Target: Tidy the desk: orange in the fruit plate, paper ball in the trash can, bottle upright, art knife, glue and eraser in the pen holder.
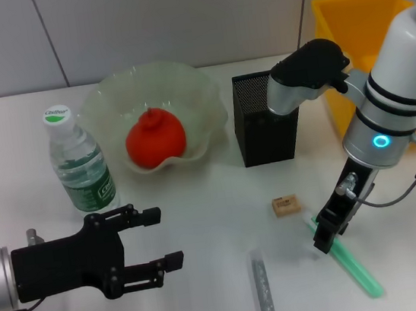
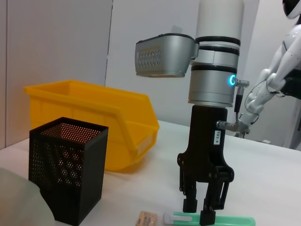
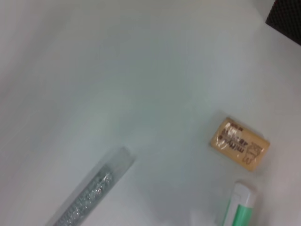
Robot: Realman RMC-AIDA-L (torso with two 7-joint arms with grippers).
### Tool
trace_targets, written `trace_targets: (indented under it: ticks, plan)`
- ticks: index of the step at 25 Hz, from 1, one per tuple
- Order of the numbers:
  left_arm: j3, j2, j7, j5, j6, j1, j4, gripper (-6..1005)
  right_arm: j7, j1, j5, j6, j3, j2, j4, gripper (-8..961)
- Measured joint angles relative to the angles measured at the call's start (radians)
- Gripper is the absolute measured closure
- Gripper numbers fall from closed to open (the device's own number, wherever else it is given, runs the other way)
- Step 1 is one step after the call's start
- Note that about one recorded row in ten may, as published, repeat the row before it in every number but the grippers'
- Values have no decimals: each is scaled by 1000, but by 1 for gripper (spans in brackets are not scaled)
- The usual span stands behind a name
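My right gripper (image 1: 325, 238) hangs low over the white end of the green art knife (image 1: 357, 265), which lies flat on the table. In the left wrist view its fingers (image 2: 207, 214) stand narrowly apart at the knife (image 2: 230, 220). The tan eraser (image 1: 285, 206) lies just left of it. The grey glitter glue tube (image 1: 264, 294) lies nearer the front edge. The black mesh pen holder (image 1: 267, 136) stands behind them. The orange (image 1: 155, 139) sits in the glass fruit plate (image 1: 200, 95). The bottle (image 1: 78, 161) stands upright. My left gripper (image 1: 165, 238) is open and empty at the front left. No paper ball shows.
The yellow bin (image 1: 352, 29) stands at the back right behind my right arm, close to the pen holder. In the right wrist view the eraser (image 3: 240, 143), the knife tip (image 3: 237, 207) and the glue tube (image 3: 89, 195) lie apart on bare white table.
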Motion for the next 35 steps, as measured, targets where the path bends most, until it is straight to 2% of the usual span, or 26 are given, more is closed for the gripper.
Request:
trace_targets:
  ticks: [5,11,31,35]
  plan:
    - [0,1,0,0,1,-3,-1,200,0,0,2,-2,-25,1,2,512]
    - [0,2,0,0,1,-3,-1,200,0,-3,13,-1,-38,3,-3,582]
    - [5,2,3,0,0,-4,0,200,4,-4,23,-14,-48,5,5,660]
    - [5,2,3,0,0,-4,0,200,5,-4,24,-16,-48,5,6,720]
